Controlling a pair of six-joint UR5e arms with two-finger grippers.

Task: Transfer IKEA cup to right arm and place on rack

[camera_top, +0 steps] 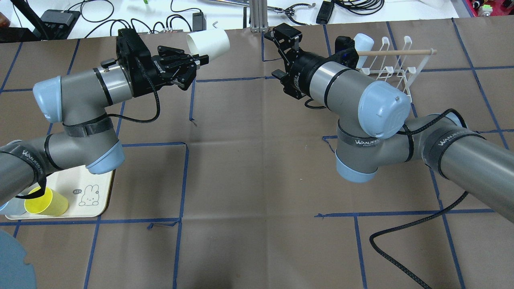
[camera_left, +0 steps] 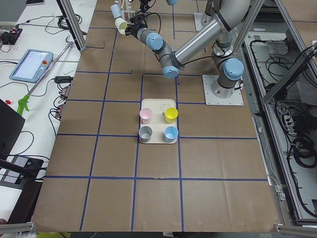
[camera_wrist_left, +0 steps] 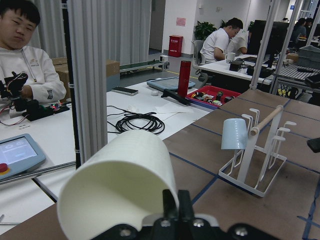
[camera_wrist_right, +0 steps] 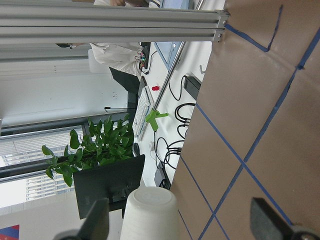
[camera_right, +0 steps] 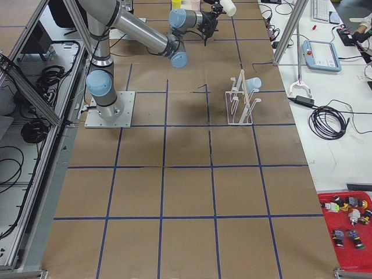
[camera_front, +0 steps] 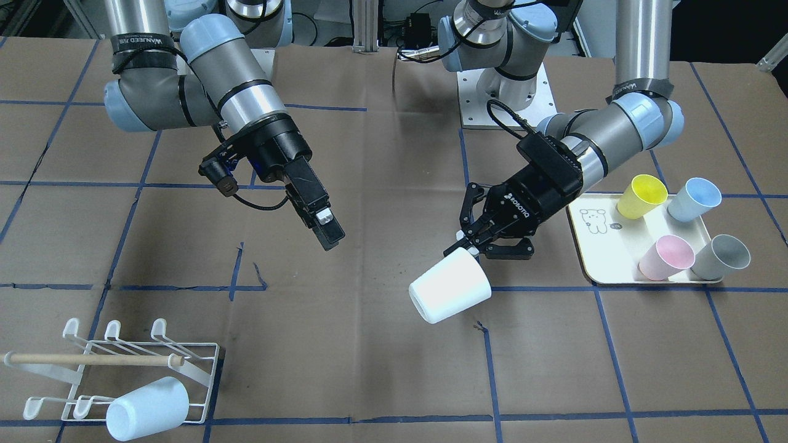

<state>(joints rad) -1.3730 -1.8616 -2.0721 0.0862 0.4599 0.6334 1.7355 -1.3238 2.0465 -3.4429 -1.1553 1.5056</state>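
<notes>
A white cup is held by the left gripper, which is closed on the cup's rim, with one finger seen inside the mouth and one outside in the left wrist view. The cup is carried on its side above the table, its base turned away from the gripper and towards the right arm. The right gripper is held apart from the cup, with a stretch of table between them. Its fingers are spread wide at the two edges of the right wrist view and nothing is gripped. The cup's base is seen between them, farther off.

The rack is placed at the table's edge on the robot's right, well apart from both grippers. A wooden dowel is laid across it, and a pale blue cup is hung on one of its prongs. On the robot's left, a cream tray with a small animal drawing is set on the table. Four cups are stood upright on it: yellow, blue, pink and grey.
</notes>
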